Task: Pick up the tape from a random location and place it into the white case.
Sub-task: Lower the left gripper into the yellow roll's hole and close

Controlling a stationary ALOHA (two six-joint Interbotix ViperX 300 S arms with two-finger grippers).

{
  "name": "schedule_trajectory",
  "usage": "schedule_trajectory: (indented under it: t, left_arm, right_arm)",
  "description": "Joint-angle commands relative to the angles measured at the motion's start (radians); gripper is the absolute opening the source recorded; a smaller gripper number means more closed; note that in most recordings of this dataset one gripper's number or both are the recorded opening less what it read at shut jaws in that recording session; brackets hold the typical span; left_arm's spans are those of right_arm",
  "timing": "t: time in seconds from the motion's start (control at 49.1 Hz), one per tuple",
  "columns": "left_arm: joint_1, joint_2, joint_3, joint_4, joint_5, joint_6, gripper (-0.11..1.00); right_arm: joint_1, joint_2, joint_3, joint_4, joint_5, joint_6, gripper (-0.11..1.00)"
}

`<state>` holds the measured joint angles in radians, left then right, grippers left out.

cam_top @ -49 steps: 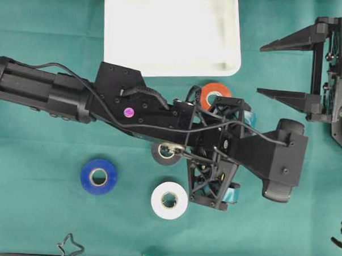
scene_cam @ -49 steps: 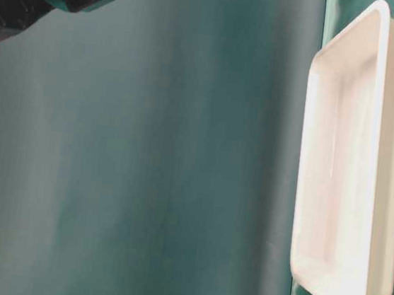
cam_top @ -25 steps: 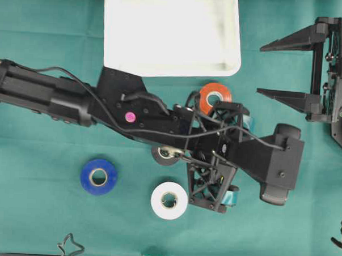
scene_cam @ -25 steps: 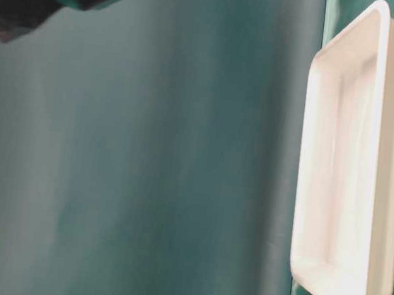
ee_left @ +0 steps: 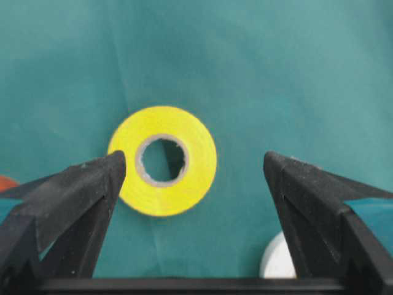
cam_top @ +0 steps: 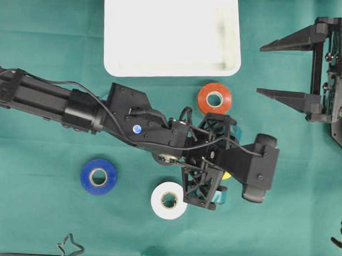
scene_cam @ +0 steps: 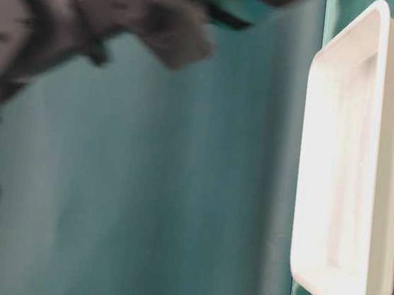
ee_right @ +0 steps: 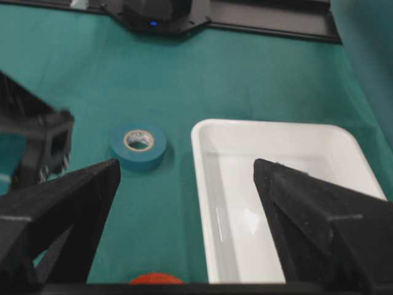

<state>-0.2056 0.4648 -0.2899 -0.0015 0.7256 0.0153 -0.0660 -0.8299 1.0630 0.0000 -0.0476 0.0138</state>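
Green cloth (cam_top: 36,213): covers the whole table under my two arms; every item below lies on it.

White case (cam_top: 172,31): shallow rectangular tray with rounded corners and raised rim, at the top middle of the overhead view; nothing inside it; seen again between my right fingers in the right wrist view (ee_right: 288,203).

My left arm (cam_top: 53,97): reaches in from the left edge across the middle, below the case.

My left gripper (ee_left: 193,175): jaws spread wide, nothing held; the yellow tape roll (ee_left: 163,161) lies flat between the fingers, nearer the left finger (ee_left: 80,196); whether that finger touches it I cannot tell; in the overhead view only a sliver of yellow shows under the gripper.

My right gripper (cam_top: 287,70): at the right edge, jaws wide apart, holding nothing, well apart from the tapes.

Orange tape roll (cam_top: 214,98): flat, just below the case's lower right corner.

Blue tape roll (cam_top: 98,176): flat, lower left.

White tape roll (cam_top: 169,200): flat, just beside the left gripper's lower side.
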Motion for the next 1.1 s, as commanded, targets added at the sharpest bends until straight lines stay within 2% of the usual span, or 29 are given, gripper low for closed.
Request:
schedule_trajectory:
  t: [0.0,0.163,1.079]
  left_arm:
    - [-0.002,-0.018,0.011,0.003,-0.040,-0.002,0.99]
    - [-0.005,0.009,0.040,0.003,-0.077,-0.002,0.98]
    - [-0.017,0.146,0.041,0.002,-0.172,-0.003,0.98]
  right_arm:
    - [0.000,0.003,-0.014,0.002,-0.003,0.000,0.91]
    - [0.000,0.003,-0.015,0.003,0.008,0.000,0.91]
    - [0.000,0.005,0.015,-0.003,0.032,-0.002,0.91]
